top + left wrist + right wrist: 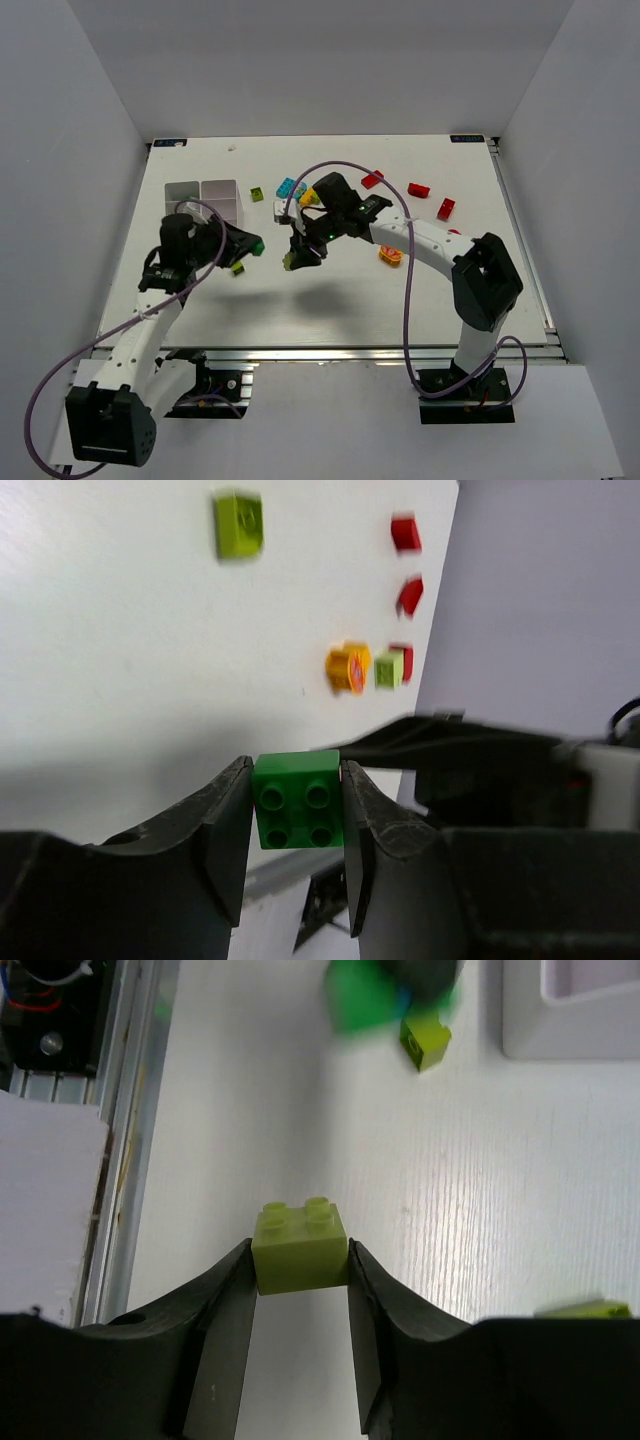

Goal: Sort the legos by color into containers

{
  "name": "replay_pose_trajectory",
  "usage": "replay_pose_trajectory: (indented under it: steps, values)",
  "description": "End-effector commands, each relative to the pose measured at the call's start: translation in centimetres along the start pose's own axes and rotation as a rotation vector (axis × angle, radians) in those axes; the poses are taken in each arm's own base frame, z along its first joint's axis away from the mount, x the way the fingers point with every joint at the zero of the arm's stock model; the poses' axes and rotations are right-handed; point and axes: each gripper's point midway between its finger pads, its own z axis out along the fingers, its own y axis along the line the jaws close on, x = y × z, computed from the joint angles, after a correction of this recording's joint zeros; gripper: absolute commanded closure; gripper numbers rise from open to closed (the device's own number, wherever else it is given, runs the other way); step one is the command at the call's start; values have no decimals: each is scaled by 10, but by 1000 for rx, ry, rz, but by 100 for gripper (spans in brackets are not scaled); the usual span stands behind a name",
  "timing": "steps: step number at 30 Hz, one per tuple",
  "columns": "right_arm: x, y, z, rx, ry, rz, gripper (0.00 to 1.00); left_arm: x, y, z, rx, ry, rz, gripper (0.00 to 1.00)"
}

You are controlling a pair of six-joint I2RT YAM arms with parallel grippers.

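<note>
The left arm (140, 335) is showing a long white tube with chunky black joints, and it is ending in a boxy black block (110, 425) at the bottom. The right arm (430, 240) is looking much the same: white tubes, a big black block (487, 280) at its bend and a flat black foot (465, 385). A thin purple cable (45, 385) is running along the left arm, and a second purple cable (407, 320) is running along the right one. The left pincer (297, 800) is showing two black fingers (225, 830) with curved, slightly rough sides. The right pincer (300, 1260) is showing matching black fingers (220, 1340).
</note>
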Motion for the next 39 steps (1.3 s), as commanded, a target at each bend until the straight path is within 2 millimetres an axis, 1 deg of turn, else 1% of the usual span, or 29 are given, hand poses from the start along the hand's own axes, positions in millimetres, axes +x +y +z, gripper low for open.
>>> replay_pose_trajectory:
  steps: [1, 2, 3, 4, 5, 6, 7, 8, 9, 10, 11, 12, 13, 14, 15, 16, 17, 18, 19, 20, 22, 23, 24, 25, 30, 35, 38, 39]
  values:
    - [9, -2, -18, 42, 18, 4, 100, -41, -7, -14, 0, -72, 49, 100]
    - [12, 0, -17, 38, 21, 8, 100, -56, -12, -19, -5, -94, 53, 100]
    - [12, 1, -19, 41, 19, 9, 100, -69, -10, -22, -19, -114, 69, 100]
    - [12, 1, -19, 42, 17, 7, 100, -74, -7, -17, -33, -96, 64, 100]
    - [12, 1, -19, 43, 15, 6, 100, -87, -14, -21, -35, -115, 74, 100]
    - [12, 2, -20, 45, 15, 6, 100, -94, -14, -21, -49, -120, 94, 100]
    - [12, 1, -21, 49, 14, 5, 100, -98, 5, -13, -118, -117, 73, 100]
    - [10, 0, -22, 53, 7, 0, 100, -114, -2, -16, -136, -154, 92, 100]
    - [10, 1, -22, 54, 5, 2, 100, -130, -5, -23, -178, -187, 111, 100]
    - [11, 0, -23, 59, 4, 3, 100, -143, -2, -25, -227, -221, 118, 100]
    - [10, 0, -24, 62, -2, 1, 100, -159, 21, -25, -353, -265, 101, 100]
    - [10, 0, -25, 63, -6, 5, 100, -181, 12, -33, -385, -330, 127, 100]
    - [11, 0, -25, 63, -7, 11, 100, -193, 14, -35, -428, -368, 130, 100]
    - [12, 0, -26, 62, -7, 14, 100, -211, 27, -36, -506, -418, 126, 100]
    - [9, 0, -28, 66, -15, 9, 100, -229, 18, -43, -520, -479, 139, 100]
    - [11, 1, -27, 64, -14, 11, 100, -239, 17, -44, -540, -510, 146, 100]
    - [12, 2, -29, 67, -18, 10, 100, -256, 15, -44, -559, -553, 159, 100]
    - [10, 2, -30, 69, -23, 3, 100, -263, 16, -44, -576, -569, 164, 100]
    - [12, 3, -31, 70, -21, 5, 100, -269, 17, -43, -592, -578, 167, 100]
    - [11, 4, -33, 72, -25, 2, 100, -275, 26, -39, -634, -579, 174, 100]
    - [12, 4, -34, 72, -28, 2, 100, -286, 27, -38, -661, -597, 182, 100]
    - [12, 4, -34, 72, -30, 0, 100, -289, 30, -37, -671, -597, 187, 100]
    - [13, 4, -35, 73, -31, 2, 100, -292, 37, -32, -694, -593, 185, 100]
    - [12, 4, -35, 72, -34, 1, 100, -294, 39, -30, -697, -592, 187, 100]
    - [10, 2, -37, 77, -46, 0, 100, -295, 61, -12, -733, -552, 176, 97]
    - [8, -1, -39, 78, -52, -2, 100, -296, 71, -2, -739, -546, 164, 95]
    - [9, -1, -39, 77, -52, 1, 100, -298, 77, 2, -753, -540, 161, 91]
    - [8, -2, -40, 80, -54, 0, 100, -299, 77, 3, -754, -541, 161, 87]
